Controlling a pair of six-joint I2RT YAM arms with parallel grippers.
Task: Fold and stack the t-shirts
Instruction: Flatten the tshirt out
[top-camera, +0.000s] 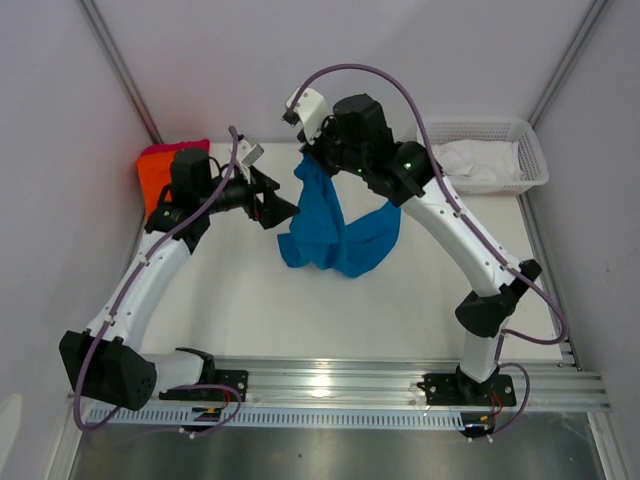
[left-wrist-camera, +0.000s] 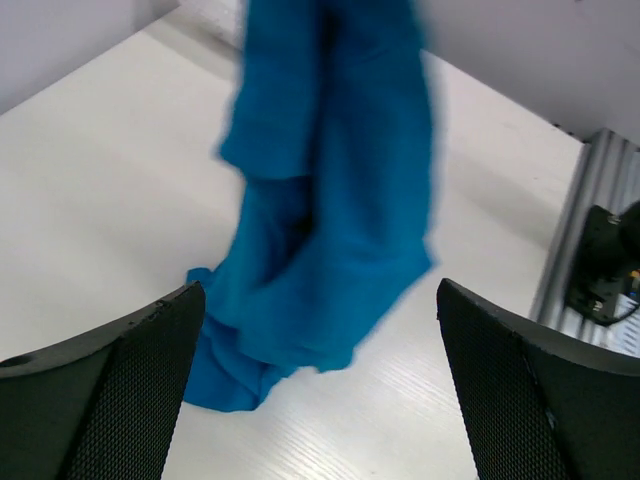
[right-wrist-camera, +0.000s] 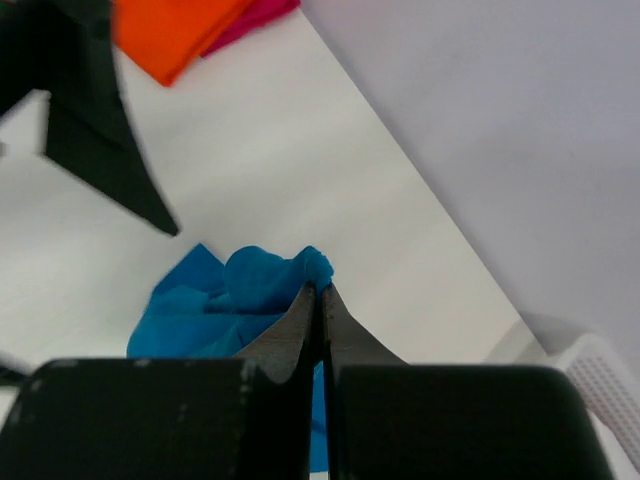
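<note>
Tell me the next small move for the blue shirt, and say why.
Probably ease the left gripper forward and close it on the hanging blue shirt. The right gripper pinches its top, so it hangs bunched with its bottom on the table; the left jaws stand open right before the cloth. A second grip would let the arms spread it.

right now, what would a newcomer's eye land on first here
The bright blue t-shirt hangs in the middle, pinched at its top by the right hand, its lower end pooled on the table. Next, the orange t-shirt in the far left corner, and the left hand open beside the blue cloth.
</note>
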